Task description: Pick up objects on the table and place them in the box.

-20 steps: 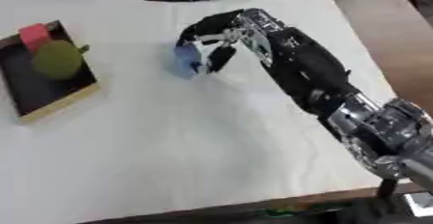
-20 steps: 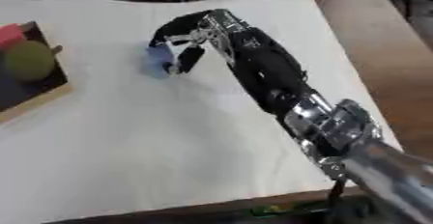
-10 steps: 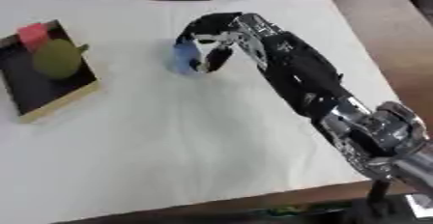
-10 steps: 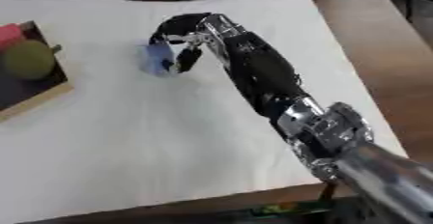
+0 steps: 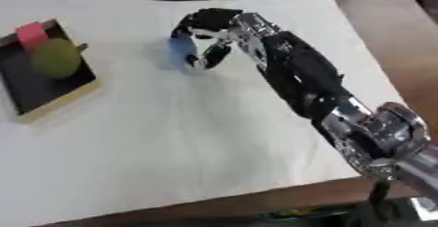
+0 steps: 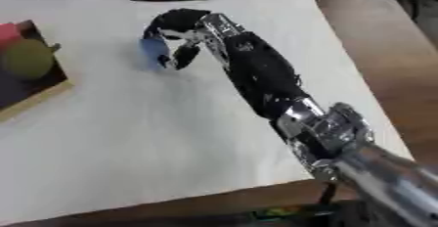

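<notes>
Right hand (image 5: pixel 208 34) has its fingers curled around a small blue object (image 5: pixel 181 51) on the white table (image 5: pixel 197 138); it looks light, best gripped across its sides

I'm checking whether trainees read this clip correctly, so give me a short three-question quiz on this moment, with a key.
1. True or false: the right hand has its fingers curled round the blue object.
2. Which things already lie in the box?
A. a green round fruit and a pink block
B. a blue object and a cup
C. nothing
3. Fill in: the box stands at the ____ side of the white cloth, as the robot sees it.

Key: 1 true; 2 A; 3 left. The left hand shows in neither view.
</notes>
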Controlling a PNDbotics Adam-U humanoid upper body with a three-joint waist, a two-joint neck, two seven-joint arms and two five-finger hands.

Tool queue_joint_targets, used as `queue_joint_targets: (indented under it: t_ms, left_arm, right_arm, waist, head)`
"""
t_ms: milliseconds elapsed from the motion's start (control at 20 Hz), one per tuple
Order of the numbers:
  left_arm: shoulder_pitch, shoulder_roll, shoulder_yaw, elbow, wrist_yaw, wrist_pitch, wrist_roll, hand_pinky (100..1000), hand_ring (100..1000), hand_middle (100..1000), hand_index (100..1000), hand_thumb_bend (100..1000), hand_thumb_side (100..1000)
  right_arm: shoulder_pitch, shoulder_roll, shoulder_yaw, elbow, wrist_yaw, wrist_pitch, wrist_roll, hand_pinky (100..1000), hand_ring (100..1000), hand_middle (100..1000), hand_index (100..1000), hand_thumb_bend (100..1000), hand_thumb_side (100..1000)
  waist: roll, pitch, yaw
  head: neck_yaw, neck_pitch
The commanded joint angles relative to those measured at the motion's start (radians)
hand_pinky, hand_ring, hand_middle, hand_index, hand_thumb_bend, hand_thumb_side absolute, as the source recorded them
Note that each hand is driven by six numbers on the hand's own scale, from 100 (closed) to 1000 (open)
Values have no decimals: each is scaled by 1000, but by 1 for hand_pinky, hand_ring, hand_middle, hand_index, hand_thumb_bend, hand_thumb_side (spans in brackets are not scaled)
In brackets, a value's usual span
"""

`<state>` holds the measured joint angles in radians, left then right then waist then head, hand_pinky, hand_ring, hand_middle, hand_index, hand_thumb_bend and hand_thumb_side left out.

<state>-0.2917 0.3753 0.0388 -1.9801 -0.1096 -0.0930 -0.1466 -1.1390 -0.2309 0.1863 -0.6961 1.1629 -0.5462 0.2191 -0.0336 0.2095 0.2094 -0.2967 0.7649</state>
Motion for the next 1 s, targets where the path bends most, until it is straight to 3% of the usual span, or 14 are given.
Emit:
queue_joint_targets:
  t_ms: [50,450,500,550,1000]
  left_arm:
    - [-12,12,3,-20,5,-4,-4,587,764,710,867,100,601]
    - [-20,7,-5,-20,23,-15,-3,580,762,707,864,100,589]
    - [-22,5,-6,-20,26,-17,-1,580,762,706,864,100,586]
    - [-24,4,-7,-20,30,-21,3,579,761,703,862,100,579]
    - [-43,-7,-11,-20,100,-60,67,577,757,688,851,100,557]
  right_arm:
    - [-52,9,2,-62,-50,3,8,832,745,467,792,100,267]
    - [-94,135,2,-101,-68,29,35,829,741,466,802,100,238]
    - [-95,154,-1,-101,-61,33,36,829,741,466,803,100,326]
    - [-95,172,-3,-100,-54,35,36,829,740,465,803,100,232]
    - [-68,314,-35,-74,59,75,16,827,737,465,808,100,224]
  waist:
    - [4,-20,5]
    - [9,-19,40]
    - [10,-18,47]
    - [11,-17,53]
    - [20,-9,100]
  head:
    - [-3,2]
    - [-24,5]
    - [-29,5]
    - [-33,5]
    - [-65,3]
